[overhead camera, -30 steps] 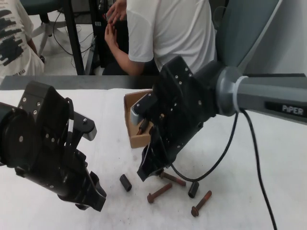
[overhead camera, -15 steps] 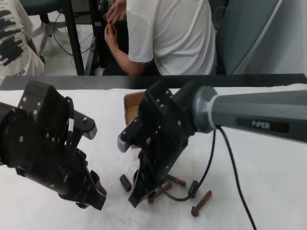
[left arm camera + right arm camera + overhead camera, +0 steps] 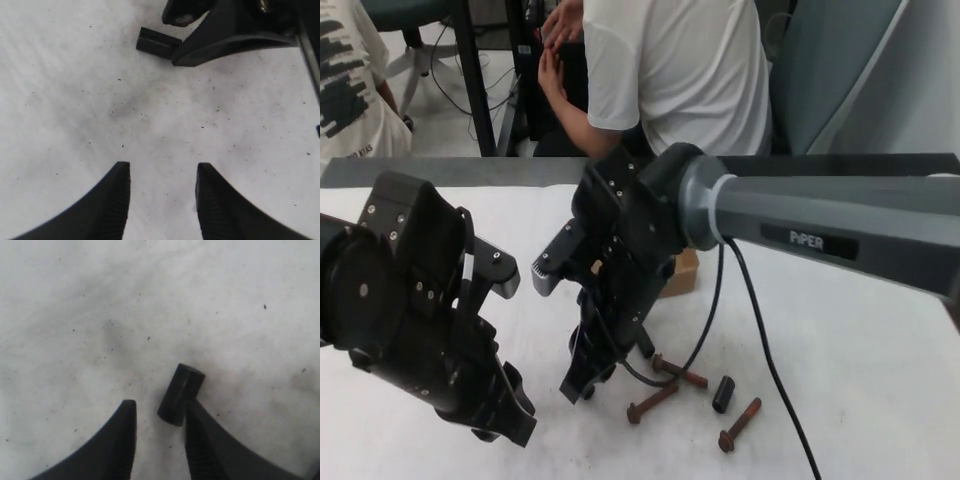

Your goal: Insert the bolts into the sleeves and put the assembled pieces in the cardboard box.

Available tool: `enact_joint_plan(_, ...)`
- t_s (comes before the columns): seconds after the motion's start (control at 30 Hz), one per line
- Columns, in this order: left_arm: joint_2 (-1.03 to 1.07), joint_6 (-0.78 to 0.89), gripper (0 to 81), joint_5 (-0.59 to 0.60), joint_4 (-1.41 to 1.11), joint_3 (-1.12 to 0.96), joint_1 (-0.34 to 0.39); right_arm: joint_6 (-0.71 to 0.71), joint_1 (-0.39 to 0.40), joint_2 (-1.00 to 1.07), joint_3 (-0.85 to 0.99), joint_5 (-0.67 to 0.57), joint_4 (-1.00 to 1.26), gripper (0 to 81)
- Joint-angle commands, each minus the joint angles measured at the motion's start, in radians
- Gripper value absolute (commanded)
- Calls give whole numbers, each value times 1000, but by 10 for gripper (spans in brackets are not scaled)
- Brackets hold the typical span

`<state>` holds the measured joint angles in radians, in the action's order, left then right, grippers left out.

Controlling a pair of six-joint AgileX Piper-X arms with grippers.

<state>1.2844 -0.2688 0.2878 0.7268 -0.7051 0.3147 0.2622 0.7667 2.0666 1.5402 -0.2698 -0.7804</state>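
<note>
The right tool stands low over the white worktop with its two fingers apart, and it clamps nothing. A black sleeve lies on its side between the fingertips. It touches one finger, and a gap is left between it and the other finger. This sleeve is in the near half of the worktop, about midway between the left edge and the right edge.

The left tool is also apart and holds nothing. It hangs over a bare part of the worktop, toward the near left corner, and the sleeve lies a little farther from it, beside the tip of the right tool.

Toward the right edge from the right tool, three rusty bolts lie loose on the worktop. The first bolt is the nearest to the right tool. The second bolt lies just beyond it, toward the far edge. The third bolt lies closest to the right edge. A second sleeve lies between the second bolt and the third bolt; I cannot tell if it touches them.

The cardboard box stands toward the far edge, behind the right arm, which covers most of it.
</note>
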Motion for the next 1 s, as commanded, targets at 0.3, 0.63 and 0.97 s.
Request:
enact_joint_plan(0.3, 1, 0, 397, -6, 14, 0, 3, 38, -23, 45, 36, 67, -45, 312)
enact_joint_plan(0.63, 1, 0, 397, -6, 11, 0, 3, -1, -21, 45, 36, 73, -47, 312)
enact_joint_plan(0.97, 1, 0, 397, -3, 17, 0, 3, -97, -21, 45, 82, 25, -58, 312)
